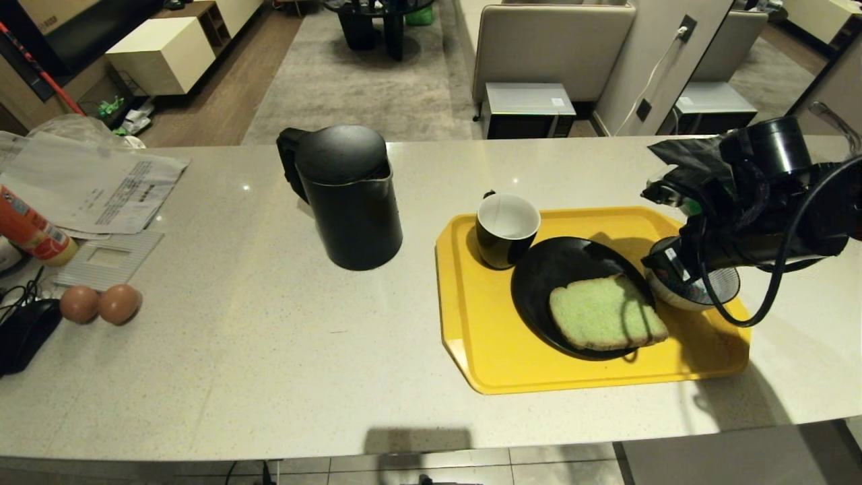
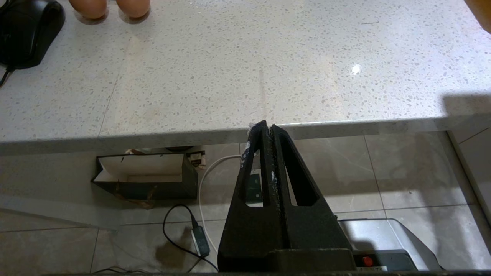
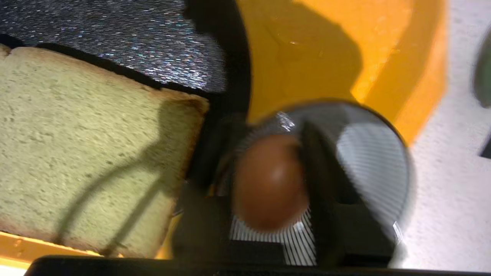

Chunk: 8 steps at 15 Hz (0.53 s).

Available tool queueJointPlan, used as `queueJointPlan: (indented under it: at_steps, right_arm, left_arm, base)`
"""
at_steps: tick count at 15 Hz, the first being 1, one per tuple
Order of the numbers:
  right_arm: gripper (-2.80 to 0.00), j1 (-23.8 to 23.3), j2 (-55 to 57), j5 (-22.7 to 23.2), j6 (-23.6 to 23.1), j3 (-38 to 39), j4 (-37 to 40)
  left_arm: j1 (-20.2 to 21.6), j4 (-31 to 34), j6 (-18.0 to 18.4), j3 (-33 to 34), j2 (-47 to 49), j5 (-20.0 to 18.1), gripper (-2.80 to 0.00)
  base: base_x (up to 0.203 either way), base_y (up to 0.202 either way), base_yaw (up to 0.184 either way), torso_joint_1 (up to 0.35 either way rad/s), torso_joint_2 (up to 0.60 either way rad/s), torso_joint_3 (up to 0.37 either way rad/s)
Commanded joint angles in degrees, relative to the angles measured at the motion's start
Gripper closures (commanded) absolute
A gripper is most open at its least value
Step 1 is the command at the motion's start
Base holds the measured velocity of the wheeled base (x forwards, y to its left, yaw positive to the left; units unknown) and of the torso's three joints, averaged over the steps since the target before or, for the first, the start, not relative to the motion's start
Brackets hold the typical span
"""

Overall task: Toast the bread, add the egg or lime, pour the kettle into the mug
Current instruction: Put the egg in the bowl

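1. Counter [image 1: 269, 377]: the whole job sits on it. Kettle [image 1: 347, 195] stands upright near centre, well apart from the tray at its 3 o'clock.
2. Tray [image 1: 485, 350], yellow: it carries the plate, mug and bowl.
3. Plate [image 1: 539, 283], black: the bread [image 1: 606, 313] lies flat on it, green face up.
4. Mug [image 1: 507, 229]: at the plate's 11 o'clock, touching it, white inside, seemingly empty.
5. Bowl [image 3: 368, 153], striped: at the plate's 3 o'clock, just beside its rim.
6. Right gripper [image 3: 268, 184]: above the bowl, clamped on an egg [image 3: 270, 182]. The fingers [image 3: 318, 172] flank the shell.
7. Left gripper [image 2: 268, 130]: parked below the counter edge, fingers pressed together, empty.
8. Two more eggs [image 1: 101, 304] lie touching each other at the counter's 9 o'clock. A lime is partly in view behind the right gripper.

Doing it well, as I judge it: the step is setting the egg into the bowl. Lower until the shell is close to the bowl's bottom, centre it away from the rim, then part the fingers gently so it does not drop or roll, and lift straight up.
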Motion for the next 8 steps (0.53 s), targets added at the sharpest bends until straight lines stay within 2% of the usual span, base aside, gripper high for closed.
queueJointPlan:
  at_steps: [1, 8]
  right_arm:
    - [0.00, -0.34, 1.00, -0.69, -0.10, -0.94, 0.15]
    - [0.00, -3.96, -0.57, 0.31, 0.09, -2.55, 0.49]
  left_arm:
    - [0.01, 0.00, 0.02, 0.02, 0.05, 0.00, 0.00]
    - [0.01, 0.00, 0.02, 0.02, 0.05, 0.00, 0.00]
  base:
    - [0.000, 0.000, 0.000, 0.000, 0.00, 0.000]
    - [0.000, 0.000, 0.000, 0.000, 0.00, 0.000]
